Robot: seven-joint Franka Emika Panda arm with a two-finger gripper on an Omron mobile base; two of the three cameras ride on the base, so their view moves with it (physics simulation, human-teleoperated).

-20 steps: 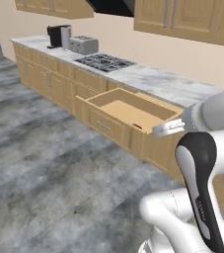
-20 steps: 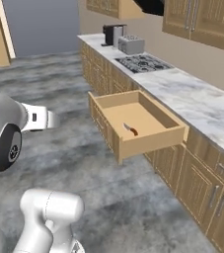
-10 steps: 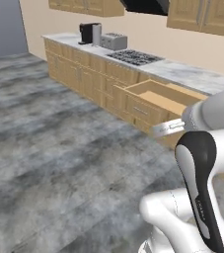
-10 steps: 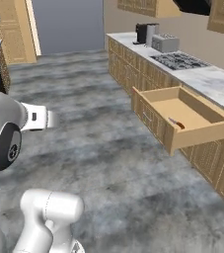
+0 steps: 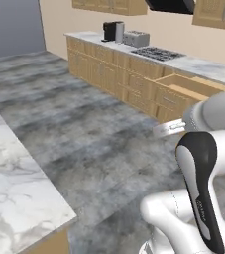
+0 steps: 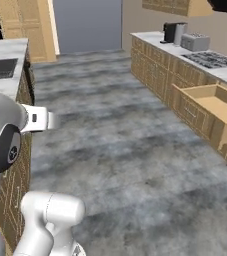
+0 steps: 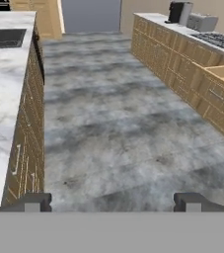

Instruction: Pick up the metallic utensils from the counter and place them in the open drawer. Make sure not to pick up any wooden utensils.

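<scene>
So the whole picture has swung round since a second ago: the base turned away from the stove run, and that's the camera moving, not the kitchen. The drawer [image 6: 212, 112] filled the middle of both base views back then, with a small reddish thing lying in it; now it sits off at the right edge, still pulled out, and from this angle I can't see its floor, so I can't tell what's in it.

The grey stone floor [image 6: 125, 145] takes up most of every view. The counter [image 5: 15, 183] has come in at the lower left of the left base view, a bare marble corner, and runs along the left side of the hand view with its black sink [image 7: 2, 37] at the far end. No utensils are visible on the stretches of it I can see.

Across the floor is the stove top [image 5: 156, 52], with a toaster [image 5: 136, 37] and a dark coffee machine [image 5: 113, 31] beyond it.

The gripper [image 7: 113, 201] hangs out over the open floor, well apart from both runs. Its fingers [image 7: 32, 201] are spread wide with nothing between them.
</scene>
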